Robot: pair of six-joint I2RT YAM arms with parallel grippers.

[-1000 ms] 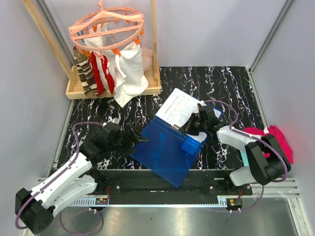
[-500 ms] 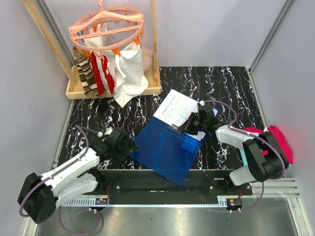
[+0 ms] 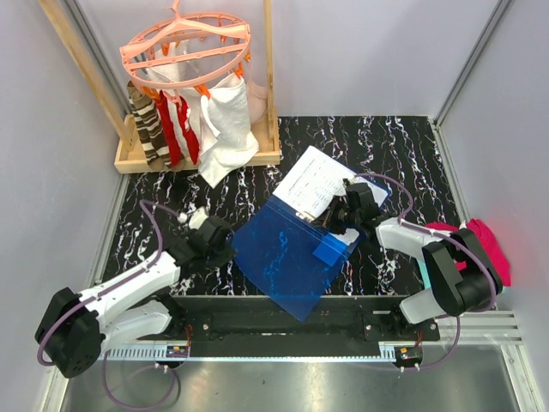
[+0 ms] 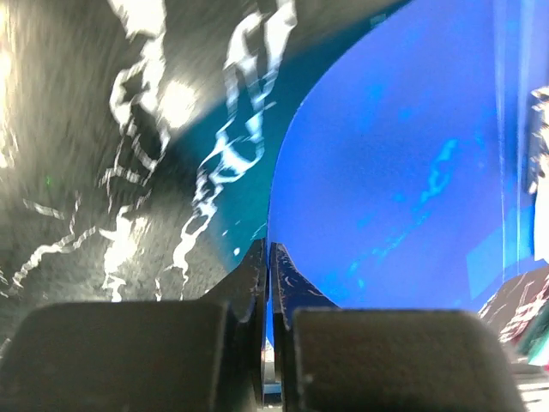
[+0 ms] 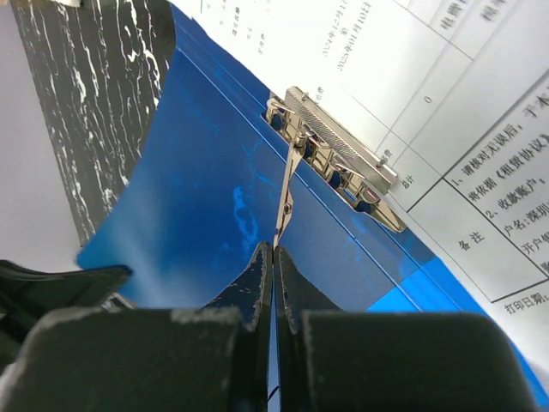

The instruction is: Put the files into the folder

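The blue folder (image 3: 287,257) lies open at the table's middle, its metal clip (image 5: 339,159) at the middle fold. The files (image 3: 313,183), white printed sheets, lie on the far half beside the clip, within the folder's far edge. My left gripper (image 3: 230,243) is at the folder's left edge, shut on the thin blue cover (image 4: 386,172), which curves up from the jaws. My right gripper (image 3: 339,216) is shut on the clip's raised metal lever (image 5: 287,193), just in front of the files (image 5: 412,77).
A wooden rack (image 3: 129,159) with a pink hanger (image 3: 184,43), striped and red cloths and a white cloth bag (image 3: 225,129) stands at the back left. A magenta cloth (image 3: 480,240) lies off the table's right edge. Grey walls close in both sides.
My left gripper has swung in to the folder's left edge and shut on the cover, and the cover has lifted a little. The right gripper stays shut on the clip lever.
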